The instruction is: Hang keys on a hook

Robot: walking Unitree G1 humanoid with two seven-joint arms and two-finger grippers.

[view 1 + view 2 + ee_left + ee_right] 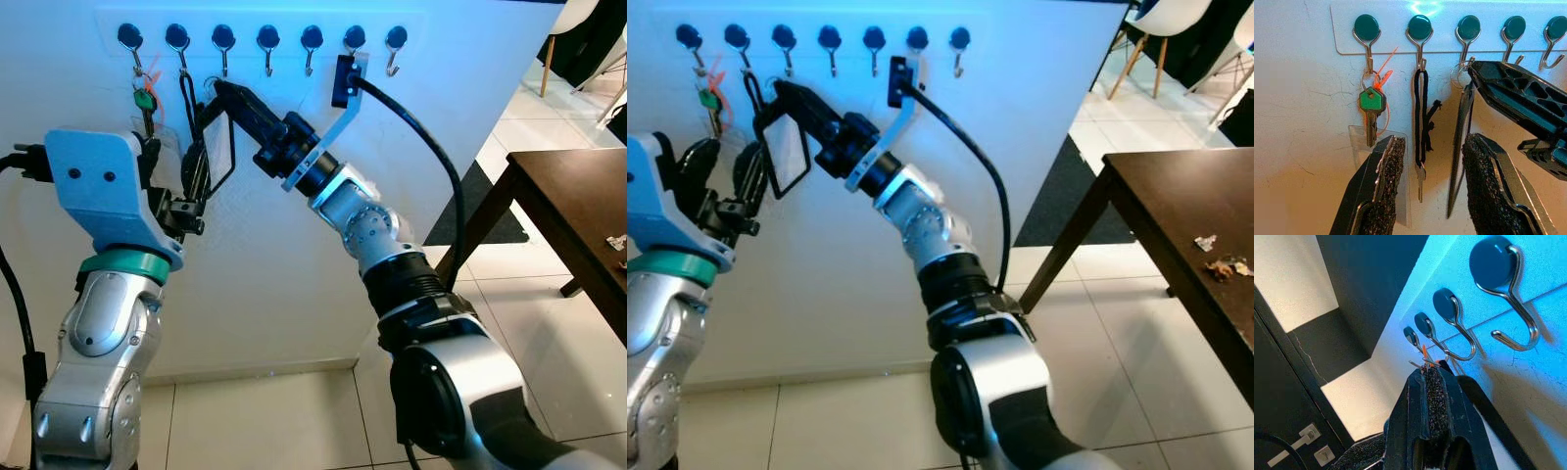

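Fingers of the right gripper (1476, 73) pinch the key ring (1458, 74) at the third hook (1465, 39); left gripper (1432, 181) gapes wide below.

Silver arms, black cables, a teal-ringed blue left wrist housing (103, 186).

On the white wall (294, 274) I see dark green hook caps (1367, 26), a green-headed key (1371, 104) with an orange tag (1384, 78), a black cord (1421, 112), my black fingers (1383, 181), a brown table (578, 225).
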